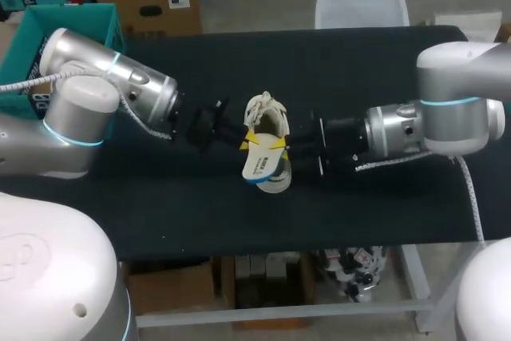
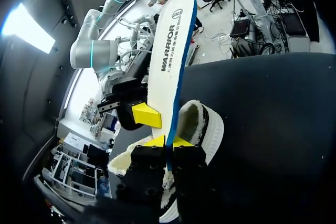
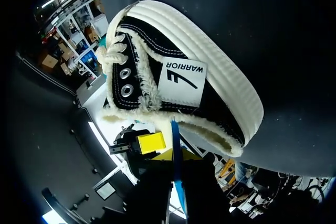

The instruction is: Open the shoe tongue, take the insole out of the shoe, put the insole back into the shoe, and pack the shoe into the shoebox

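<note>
So, both grippers on one insole, right over the shoe

Okay, from the head view first: the shoe [image 1: 270,113] is sitting in the middle of the black worktop [image 1: 359,69], and the white insole [image 1: 258,167] with its blue edge is held up above it. The left gripper [image 1: 248,140] comes in from one side and the right gripper [image 1: 279,144] from the other, so the yellow tips meet at the insole from opposite directions. My guess is that's either a hand-off or a two-handed steadying job, since a floppy insole bends if it's only pinched at one spot.

Left wrist view: its own fingers are together on the insole [image 2: 167,51], one yellow tip flush on each face, holding it edge-on. The insole stands up and away from the gripper, with the shoe's fuzzy opening [image 2: 202,124] just beside it. One finger of the other gripper sits against the printed face; its partner is hidden behind.

Right wrist view: the blue edge [image 3: 176,145] runs straight between its own fingers, which look pinched onto it as well. The shoe [image 3: 210,93] is upright just ahead, laces and side label facing this way.

I'd say the insole is out of the shoe, so putting it back in and boxing the shoe are what's left.
</note>
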`<state>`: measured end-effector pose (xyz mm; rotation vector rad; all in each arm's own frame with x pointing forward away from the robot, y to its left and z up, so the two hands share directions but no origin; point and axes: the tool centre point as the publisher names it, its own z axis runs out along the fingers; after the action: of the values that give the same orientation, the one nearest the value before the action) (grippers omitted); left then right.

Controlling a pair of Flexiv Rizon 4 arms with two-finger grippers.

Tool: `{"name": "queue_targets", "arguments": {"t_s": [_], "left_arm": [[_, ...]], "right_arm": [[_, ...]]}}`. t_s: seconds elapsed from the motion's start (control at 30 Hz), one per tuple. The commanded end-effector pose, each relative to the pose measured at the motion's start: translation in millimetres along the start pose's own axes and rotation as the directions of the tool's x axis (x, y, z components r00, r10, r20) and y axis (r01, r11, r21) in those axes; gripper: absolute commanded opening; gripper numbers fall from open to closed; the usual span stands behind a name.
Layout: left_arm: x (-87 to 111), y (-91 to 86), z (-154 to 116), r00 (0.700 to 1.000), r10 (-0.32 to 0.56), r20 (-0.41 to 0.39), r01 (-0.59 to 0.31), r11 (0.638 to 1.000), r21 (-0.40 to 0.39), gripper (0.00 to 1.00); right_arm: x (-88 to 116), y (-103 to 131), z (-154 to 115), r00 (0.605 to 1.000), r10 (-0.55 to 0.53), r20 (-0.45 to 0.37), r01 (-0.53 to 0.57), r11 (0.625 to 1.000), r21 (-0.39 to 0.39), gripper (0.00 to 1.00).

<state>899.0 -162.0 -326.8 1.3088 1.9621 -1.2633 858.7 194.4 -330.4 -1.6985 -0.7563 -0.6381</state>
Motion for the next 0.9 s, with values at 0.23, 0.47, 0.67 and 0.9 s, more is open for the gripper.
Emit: {"name": "queue_targets", "arguments": {"t_s": [0.23,0.47,0.67,0.9], "left_arm": [[-1.5,18.7,11.5,1.000,-0.029,-0.006,0.029,1.000,0.004,0.00],[-1.8,19.4,12.6,1.000,-0.029,-0.012,0.029,1.000,0.006,0.00],[-1.4,18.5,12.1,1.000,-0.029,-0.010,0.029,1.000,0.003,0.00],[-0.8,18.3,12.0,0.999,-0.035,-0.006,0.035,0.999,0.000,0.00]], "right_arm": [[-3.4,25.3,3.6,0.999,0.033,-0.014,-0.032,0.999,0.027,0.00],[-3.4,19.2,-0.9,0.999,0.038,-0.016,-0.038,0.999,-0.002,0.42],[-4.6,-1.4,-10.8,0.999,0.008,-0.038,-0.009,0.999,-0.036,0.44],[-7.8,-10.4,-13.7,0.999,-0.008,-0.045,0.007,0.999,-0.043,0.32]]}}
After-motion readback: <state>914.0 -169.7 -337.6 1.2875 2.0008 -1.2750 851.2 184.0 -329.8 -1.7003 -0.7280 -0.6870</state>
